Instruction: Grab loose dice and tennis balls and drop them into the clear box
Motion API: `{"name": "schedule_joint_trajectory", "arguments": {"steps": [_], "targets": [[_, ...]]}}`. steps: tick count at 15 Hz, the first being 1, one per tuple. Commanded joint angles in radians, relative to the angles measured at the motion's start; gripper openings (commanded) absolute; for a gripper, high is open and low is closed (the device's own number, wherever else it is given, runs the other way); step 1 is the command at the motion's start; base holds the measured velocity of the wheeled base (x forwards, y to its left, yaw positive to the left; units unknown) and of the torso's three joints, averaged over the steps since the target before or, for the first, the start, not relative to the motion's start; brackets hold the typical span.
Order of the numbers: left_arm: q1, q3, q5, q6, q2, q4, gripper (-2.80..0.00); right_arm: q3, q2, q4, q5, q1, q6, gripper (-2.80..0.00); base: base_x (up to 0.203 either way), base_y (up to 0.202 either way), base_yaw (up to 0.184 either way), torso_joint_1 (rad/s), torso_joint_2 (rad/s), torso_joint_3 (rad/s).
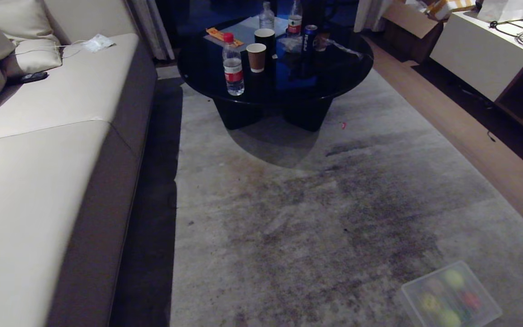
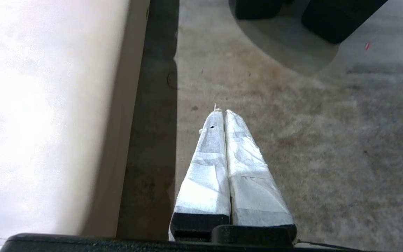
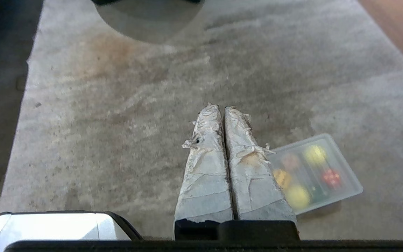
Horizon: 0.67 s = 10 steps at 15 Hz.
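While both arms hung parked with nothing held, the collecting step appeared, by judgement, to be finished or nearly so. The clear box (image 1: 451, 295) was seen on the grey carpet (image 1: 316, 218) at the near right of the head view, well apart from the round black counter (image 1: 275, 68) and the beige sofa (image 1: 52, 150). Inside it, yellow-green tennis balls (image 3: 314, 154) and a red die (image 3: 331, 177) were made out through the translucent wall, together with further blurred shapes that could not be identified. No loose die or ball was found on the visible carpet; only a tiny red speck (image 1: 343, 125) lay near the foot of the counter, too small to be named. The left end effector (image 2: 221, 112) was shown with its taped fingers pressed together above bare carpet beside the sofa edge, and the right end effector (image 3: 219, 108) was likewise pressed together and empty, with the box just beside it in the right wrist view. A scan of the remaining floor was judged to be called for before any further reach.
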Motion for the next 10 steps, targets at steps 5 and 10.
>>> {"name": "schedule_joint_trajectory", "arguments": {"steps": [5, 10], "targets": [[0.000, 0.000, 0.001, -0.001, 0.001, -0.001, -2.80, 0.006, 0.002, 0.000, 0.001, 0.000, 0.000, -2.80, 0.000, 0.000, 0.000, 0.002, 0.00, 0.199], [0.000, 0.000, 0.001, -0.001, 0.001, -0.001, -2.80, 0.006, 0.002, -0.002, 0.001, 0.000, 0.002, -2.80, 0.000, 0.000, 0.000, 0.001, 0.00, 0.203]]}}
